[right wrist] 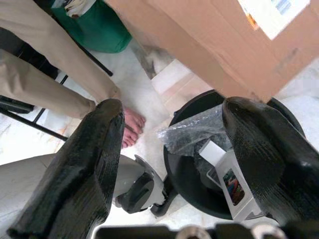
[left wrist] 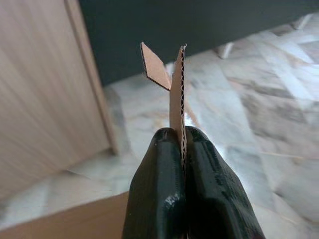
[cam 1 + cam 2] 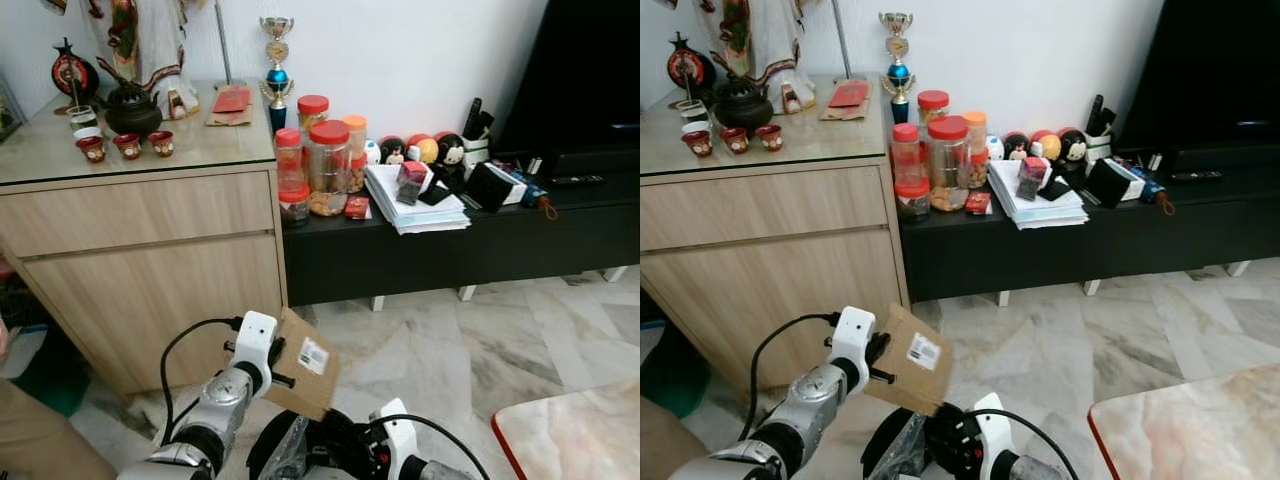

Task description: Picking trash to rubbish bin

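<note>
1. Left gripper (image 2: 183, 149) has its fingers pinched tight on the edge of a piece of brown cardboard (image 3: 303, 366), held off the floor in front of the wooden cabinet (image 3: 140, 250).
2. The cardboard carries a white barcode label (image 3: 314, 355) and hangs directly above a black rubbish bin (image 1: 199, 199) at the near edge of the scene.
3. Right gripper (image 1: 174, 149) has its fingers spread wide, holding nothing, poised over the bin.
4. Inside the bin: crumpled clear plastic (image 1: 192, 129) and a small white carton (image 1: 229, 181).
5. Left of the bin, a person's bare foot (image 1: 132, 124) and khaki trouser leg (image 1: 45, 64) are on the marble floor (image 3: 450, 340).
</note>
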